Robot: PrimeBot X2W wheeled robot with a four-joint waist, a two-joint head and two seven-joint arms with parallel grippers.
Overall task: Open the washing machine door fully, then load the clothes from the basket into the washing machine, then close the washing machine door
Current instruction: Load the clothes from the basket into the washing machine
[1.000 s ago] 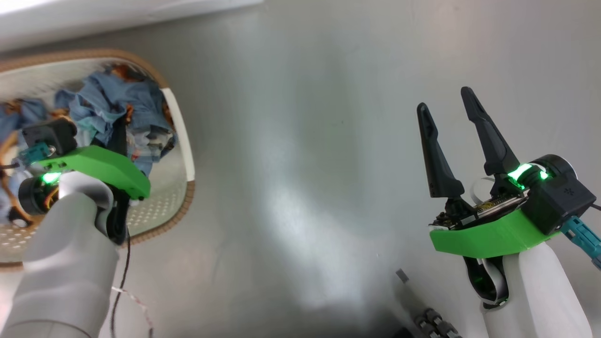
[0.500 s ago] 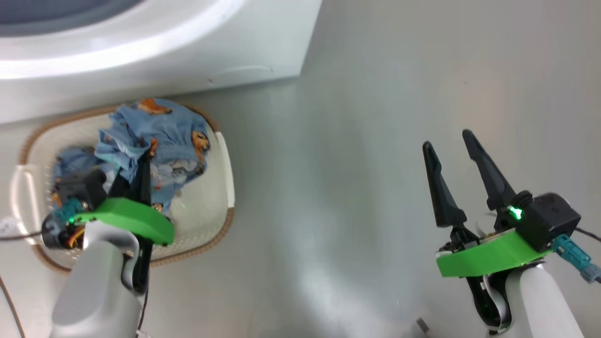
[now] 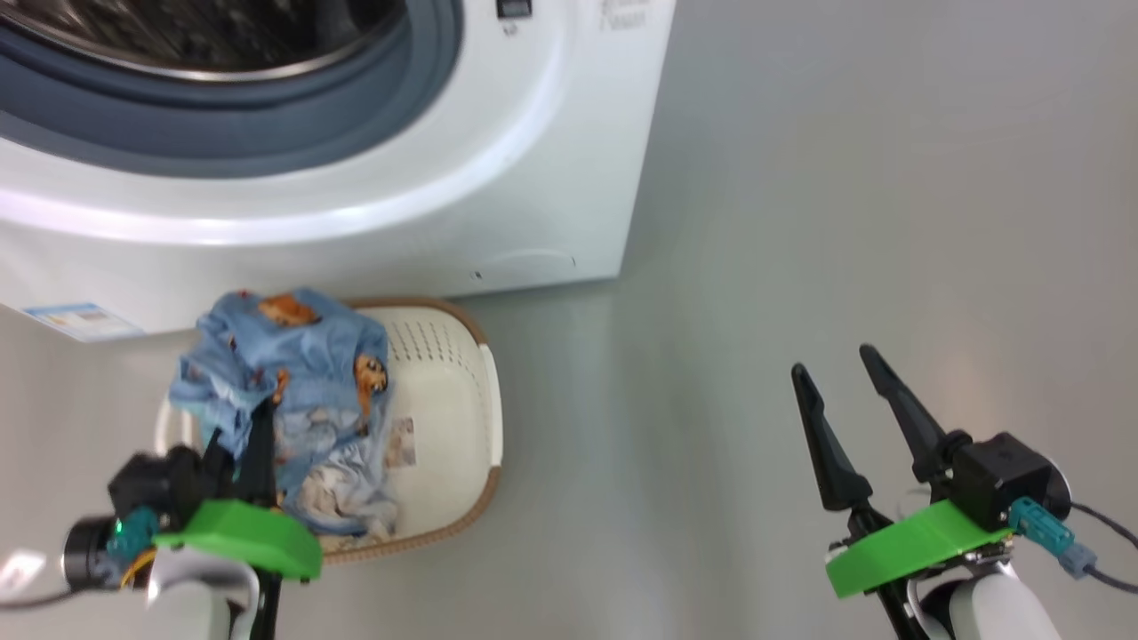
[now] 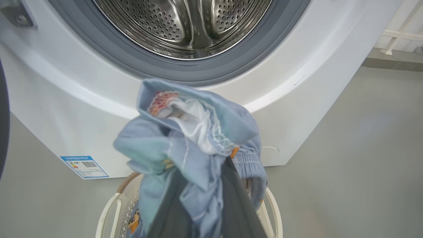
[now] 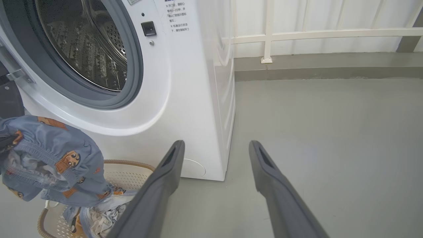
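In the head view the camera has tilted up: the washing machine (image 3: 400, 222) now sits above the basket (image 3: 462, 418). My left gripper (image 3: 242, 422) is pinched nearly closed on the clothes (image 3: 284, 373), now lifted over the basket. The right gripper (image 3: 831, 360) is spread wide, empty. Left wrist: bundle hangs just below the open drum (image 4: 185, 26). Right wrist: fabric trails into the basket (may snag). Carry-in looks next.
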